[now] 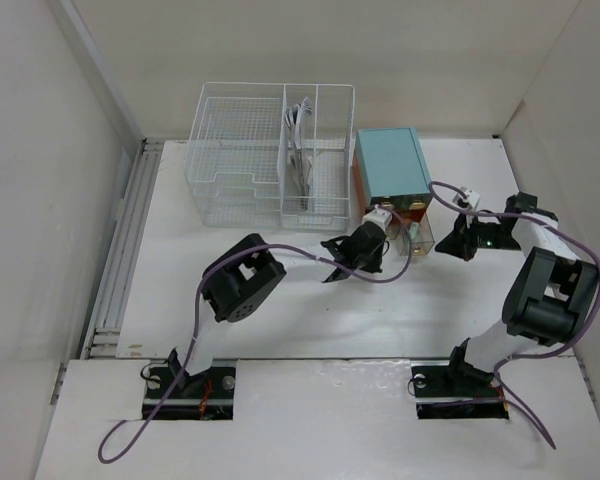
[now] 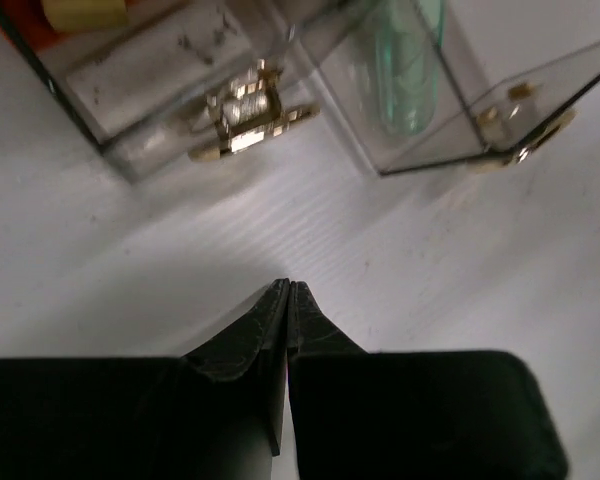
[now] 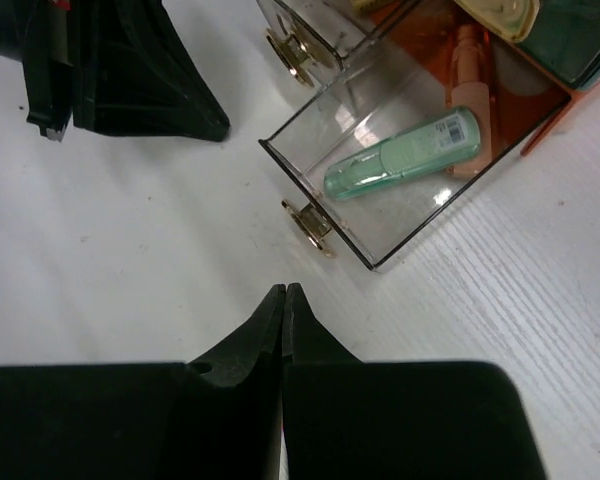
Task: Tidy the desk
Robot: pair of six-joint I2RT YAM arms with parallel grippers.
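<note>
Left claw (image 2: pixel 288 288) is clenched on nothing, tips pressed together over the white desk (image 1: pixel 280 310), which spreads beneath both arms from their bases to the far wall; the right claw (image 3: pixel 284 291), close by, is likewise clenched and empty. Just beyond the tips stand pulled-out clear drawers, and the clear drawer (image 3: pixel 400 212) before the right claw holds a green tube (image 3: pixel 405 165) and carries a brass knob (image 3: pixel 308 220). Farther back sits the teal box (image 1: pixel 390 165), with the white wire basket (image 1: pixel 240 150) just beside it on the left, cables (image 1: pixel 298 150) in its narrow middle compartment.
</note>
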